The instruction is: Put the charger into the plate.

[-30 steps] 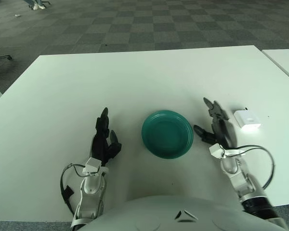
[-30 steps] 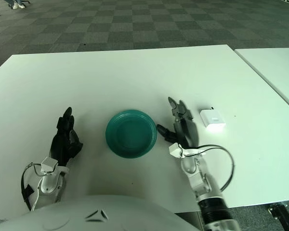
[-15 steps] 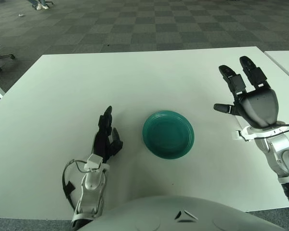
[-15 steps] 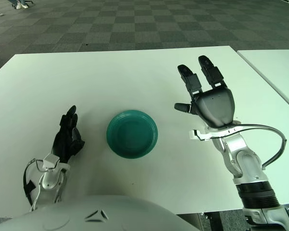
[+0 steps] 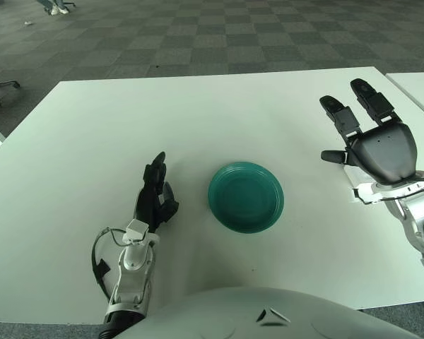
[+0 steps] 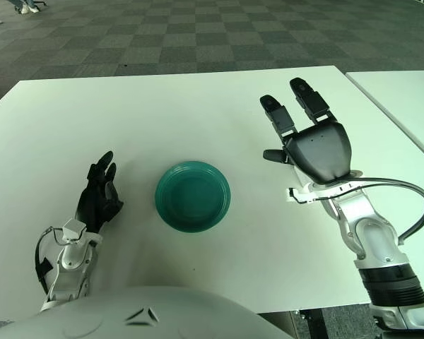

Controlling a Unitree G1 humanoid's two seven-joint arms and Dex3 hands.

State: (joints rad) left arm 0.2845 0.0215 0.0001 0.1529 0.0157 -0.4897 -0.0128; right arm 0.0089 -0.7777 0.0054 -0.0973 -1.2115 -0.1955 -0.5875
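Note:
The teal plate (image 5: pixel 245 196) sits empty on the white table (image 5: pixel 198 120), near its front middle. My right hand (image 5: pixel 343 123) is raised above the table to the right of the plate, palm facing away, with its fingers (image 6: pixel 277 113) spread and holding nothing. The white charger lay just right of the plate; it is now hidden behind the right hand. My left hand (image 5: pixel 155 198) shows to the left of the plate, fingers extended and holding nothing.
A second white table (image 5: pixel 417 85) stands off the right edge, with a narrow gap between. Dark checkered carpet (image 5: pixel 219 35) lies beyond the far edge. A black cable (image 6: pixel 396 187) loops from the right wrist.
My right hand lifted from the table beside the plate, now hangs raised and spread, and covers the charger. In the last half second it drifted slightly right. The left hand barely moved.

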